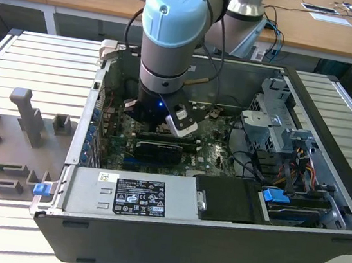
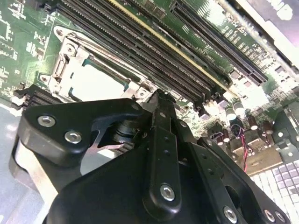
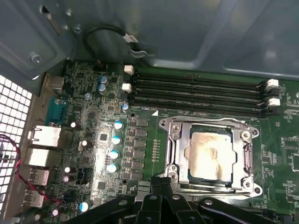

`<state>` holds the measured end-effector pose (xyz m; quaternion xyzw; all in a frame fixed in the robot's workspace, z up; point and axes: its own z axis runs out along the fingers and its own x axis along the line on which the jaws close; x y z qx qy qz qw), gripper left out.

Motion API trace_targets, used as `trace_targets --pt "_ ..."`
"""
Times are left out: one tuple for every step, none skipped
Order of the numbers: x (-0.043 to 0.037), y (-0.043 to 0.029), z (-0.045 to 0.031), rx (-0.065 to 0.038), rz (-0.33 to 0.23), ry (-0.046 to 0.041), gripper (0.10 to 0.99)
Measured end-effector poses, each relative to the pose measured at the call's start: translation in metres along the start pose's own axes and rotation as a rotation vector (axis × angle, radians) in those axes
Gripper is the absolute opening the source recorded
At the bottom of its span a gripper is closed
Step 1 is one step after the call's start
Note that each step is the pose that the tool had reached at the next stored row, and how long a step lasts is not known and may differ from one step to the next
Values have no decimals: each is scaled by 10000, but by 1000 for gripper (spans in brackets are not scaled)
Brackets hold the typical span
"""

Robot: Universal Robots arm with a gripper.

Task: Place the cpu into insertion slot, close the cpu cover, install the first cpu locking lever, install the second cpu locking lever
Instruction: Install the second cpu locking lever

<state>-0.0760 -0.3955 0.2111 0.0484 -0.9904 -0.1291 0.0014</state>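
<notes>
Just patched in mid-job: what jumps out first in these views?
The arm's big pale blue joint plunging into the open computer case dominates the exterior view. In the first wrist view, the cpu sits in the insertion slot, framed by silvery metal, with the black end effector beside it.

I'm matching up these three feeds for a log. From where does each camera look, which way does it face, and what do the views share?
Exterior view: off the arm, above an open dark computer case, looking down; the grey-and-blue arm reaches inside.
First wrist view: on the arm, facing down at the green circuit board; the black claw shows.
Second wrist view: on the arm, low and oblique across the board; the claw fills the foreground.
Shared: both wrist views show the pale beige-silver square cpu seated under the silvery metal frame cover.
</notes>
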Motion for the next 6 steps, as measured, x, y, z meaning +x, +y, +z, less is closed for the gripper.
trace_targets --pt "0 5 -19 1 0 0 106" --pt "0 7 -28 0 0 0 106" --pt "0 8 -28 -2 0 -1 106" --pt "-1 8 -28 -2 0 -1 106" --pt "-1 8 -28 -1 -1 -1 106" --pt "0 8 -29 0 0 0 106"
